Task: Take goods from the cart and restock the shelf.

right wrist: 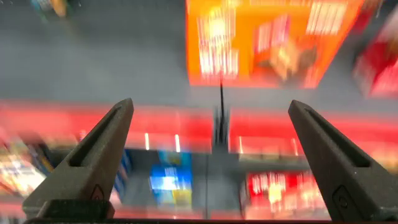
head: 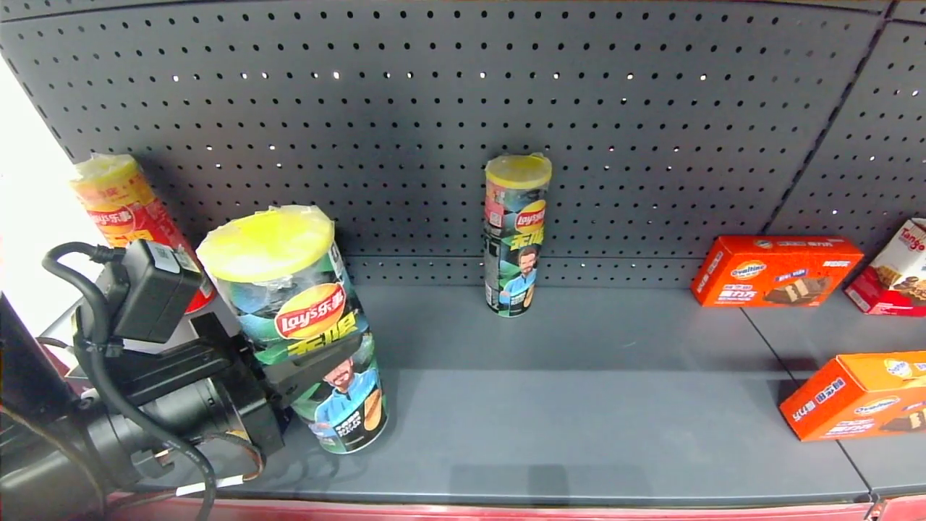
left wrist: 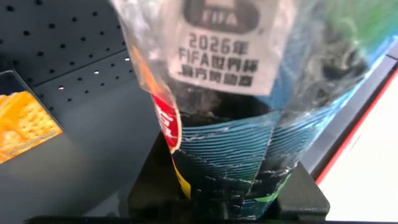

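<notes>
My left gripper (head: pixel 307 373) is shut on a green-and-black chips can (head: pixel 304 325) with a yellow lid, gripping its lower half. The can leans slightly at the shelf's (head: pixel 579 405) front left, its base at or just above the shelf board. In the left wrist view the can (left wrist: pixel 236 124) sits between the two dark fingers (left wrist: pixel 149 186). A matching chips can (head: pixel 515 235) stands upright at the back middle. My right gripper (right wrist: pixel 211 107) is open with nothing between its fingers, out in front of the shelf's red edge (right wrist: pixel 155 121) below an orange box (right wrist: pixel 267 40).
A red chips can (head: pixel 119 210) stands at the back left, behind my left wrist. Orange boxes lie at the back right (head: pixel 774 269) and front right (head: pixel 857 394), with a red-and-white box (head: pixel 897 271) at the far right. Pegboard (head: pixel 434 108) backs the shelf.
</notes>
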